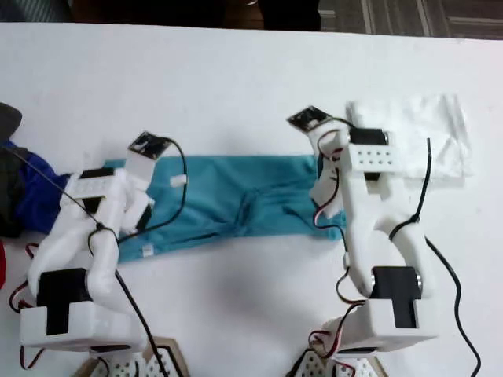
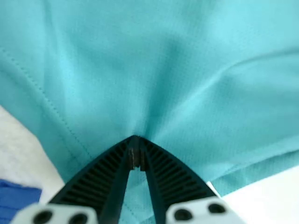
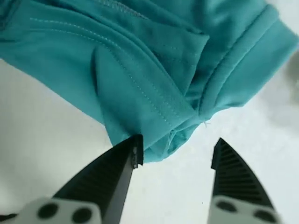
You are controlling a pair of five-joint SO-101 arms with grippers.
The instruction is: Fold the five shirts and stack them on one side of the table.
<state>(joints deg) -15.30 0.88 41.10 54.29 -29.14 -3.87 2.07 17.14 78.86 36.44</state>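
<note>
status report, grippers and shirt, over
Left gripper shut on teal shirt. Right gripper open at its corner. White cloth nearby.

Bright even light; soft shadows in teal shirt [image 2: 187, 70] folds.

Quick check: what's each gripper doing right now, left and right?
Left gripper: closed, pinching a fold of the teal shirt.
Right gripper: open at a corner of the teal shirt, holding nothing.

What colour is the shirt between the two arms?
The shirt is plain teal, shown best in the left wrist view.
</note>
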